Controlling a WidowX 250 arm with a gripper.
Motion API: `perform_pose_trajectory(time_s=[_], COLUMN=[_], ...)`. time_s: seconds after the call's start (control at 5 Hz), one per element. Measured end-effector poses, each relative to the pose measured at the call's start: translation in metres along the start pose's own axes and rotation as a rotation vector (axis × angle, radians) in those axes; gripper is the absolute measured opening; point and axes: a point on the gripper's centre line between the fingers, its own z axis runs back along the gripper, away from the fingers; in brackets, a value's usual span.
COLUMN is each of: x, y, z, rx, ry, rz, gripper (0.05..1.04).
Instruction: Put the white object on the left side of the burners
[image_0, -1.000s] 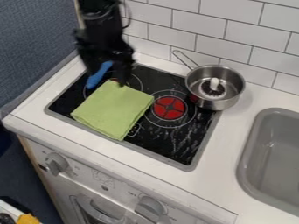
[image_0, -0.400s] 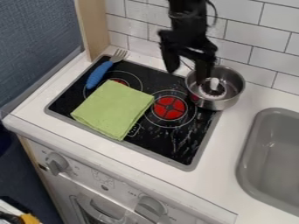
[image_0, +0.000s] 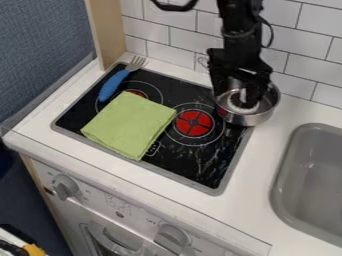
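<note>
gripper (image_0: 234, 100), one, black: it is hanging over the pot (image_0: 250, 120) near the back right of the hob (image_0: 220, 172), and i am watching it from afar. jaws: they are standing wide apart, with the white thing's knob showing between them; whether they are touching it, i cannot tell.

white thing (image_0: 243, 95), one: it is sitting inside the pot, its upright knob rising from a pale, ridged round base, and the gripper is partly hiding it from me.

pot, one, steel: it is resting upright at the hob's back right corner, its handle pointing toward the tiles (image_0: 167, 42).

cloth (image_0: 130, 125), one, green, folded: it is lying flat across the left front of the hob, covering part of the left burner (image_0: 137, 93).

fork (image_0: 113, 86), one, blue handle: it is lying at the hob's back left, beyond the cloth, its metal tines pointing toward the back.

right burner (image_0: 194, 123), one, red: it is showing between cloth and pot.

sink (image_0: 310, 185), one, grey: it is occupying the counter (image_0: 260, 175) to the hob's right.

knobs (image_0: 65, 187), two, grey: they are jutting from the front panel below.
</note>
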Motion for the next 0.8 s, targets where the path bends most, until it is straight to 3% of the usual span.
perform_pose_trajectory(time_s=[0.4,0.8], x=[0.0091,0.0101], y=[-0.0047,-0.0044], z=[-0.0012,-0.0018], rx=[0.005,0.008], ry=[-0.024,-0.032], rz=[-0.028,-0.044], gripper=[0.953,0.368])
